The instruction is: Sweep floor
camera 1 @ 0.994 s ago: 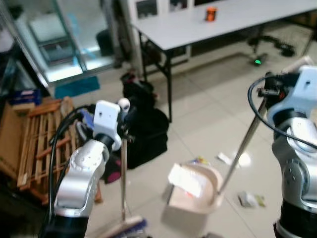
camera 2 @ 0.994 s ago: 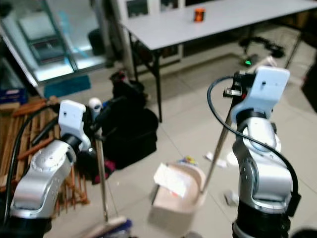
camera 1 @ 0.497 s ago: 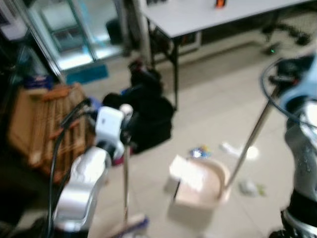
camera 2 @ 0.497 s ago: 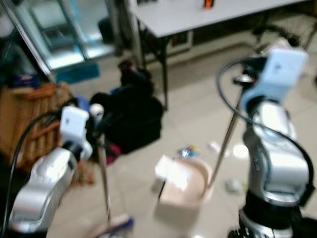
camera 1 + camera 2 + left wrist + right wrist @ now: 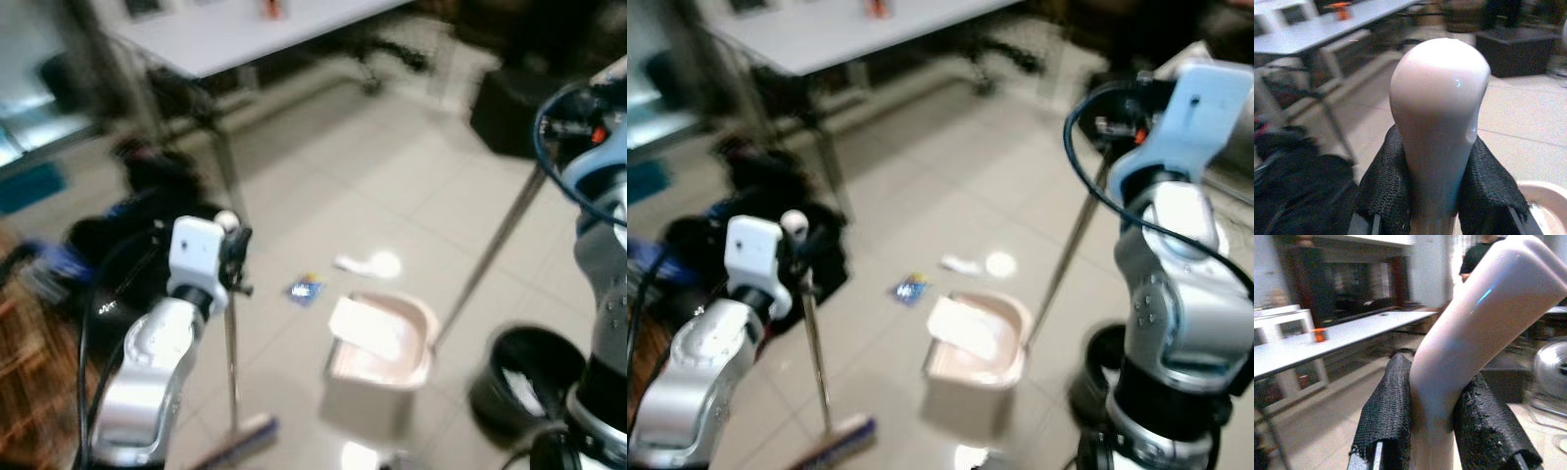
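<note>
We hold the long metal-poled broom [image 5: 231, 362] upright in our left gripper [image 5: 1437, 196], whose black fingers [image 5: 1383, 196] pinch just under its rounded white handle knob [image 5: 1437, 112]; the bristle head [image 5: 240, 443] rests on the tiled floor [image 5: 392, 186]. Our right gripper [image 5: 1435, 431] pinches the angled white grip [image 5: 1469, 328] of the pink long-handled dustpan [image 5: 380, 343], which is held up off the floor just beside a blue wrapper [image 5: 306, 290] and white scraps [image 5: 362, 264]. Both tools look light and stiff but top-heavy with smooth grips, so we judge a high hold needs firm pressure. A black bin [image 5: 524, 377] stands near.
</note>
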Controlling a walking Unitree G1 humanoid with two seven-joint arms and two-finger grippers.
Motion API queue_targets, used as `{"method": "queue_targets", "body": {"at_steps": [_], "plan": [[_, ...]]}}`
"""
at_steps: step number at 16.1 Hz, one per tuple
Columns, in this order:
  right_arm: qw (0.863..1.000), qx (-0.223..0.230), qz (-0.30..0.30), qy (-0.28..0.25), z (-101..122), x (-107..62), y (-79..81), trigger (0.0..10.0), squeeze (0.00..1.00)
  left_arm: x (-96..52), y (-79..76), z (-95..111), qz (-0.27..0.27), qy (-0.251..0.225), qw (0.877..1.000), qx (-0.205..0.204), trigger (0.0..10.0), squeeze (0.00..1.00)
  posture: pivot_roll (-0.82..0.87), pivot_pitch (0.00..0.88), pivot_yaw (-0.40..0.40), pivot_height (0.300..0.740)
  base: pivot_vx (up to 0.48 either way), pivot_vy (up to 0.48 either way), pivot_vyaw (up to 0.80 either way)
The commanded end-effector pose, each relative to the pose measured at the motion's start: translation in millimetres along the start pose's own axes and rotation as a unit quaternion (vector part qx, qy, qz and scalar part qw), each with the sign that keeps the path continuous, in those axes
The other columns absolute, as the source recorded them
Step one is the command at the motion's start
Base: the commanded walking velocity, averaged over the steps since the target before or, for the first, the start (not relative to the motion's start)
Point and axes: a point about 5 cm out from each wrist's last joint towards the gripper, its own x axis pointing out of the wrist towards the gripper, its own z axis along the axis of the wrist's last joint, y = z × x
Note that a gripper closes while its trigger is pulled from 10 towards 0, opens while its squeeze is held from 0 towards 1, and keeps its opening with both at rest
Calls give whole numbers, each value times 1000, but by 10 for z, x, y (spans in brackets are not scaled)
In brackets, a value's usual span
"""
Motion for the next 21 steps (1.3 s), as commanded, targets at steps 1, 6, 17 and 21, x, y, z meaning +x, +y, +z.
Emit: {"method": "queue_targets", "body": {"at_steps": [1,6,17,21], "plan": [[1000,1,-7,-25,124,20,-32,10000,0,7,14,61,-5,-8,1000,-9,10000,0,-110,13,77,740,0,0,-800],[998,19,-31,-54,307,43,-140,10000,0,86,0,147,-20,-38,999,-3,10000,0,-130,14,110,740,0,0,-800],[995,20,-37,-95,566,77,-229,10000,0,188,11,302,-13,-95,995,0,10000,0,-132,0,102,740,48,0,-582],[993,34,-50,-106,604,60,-300,10000,0,169,34,294,-13,-97,995,2,10000,0,-126,0,110,740,366,0,0]]}}
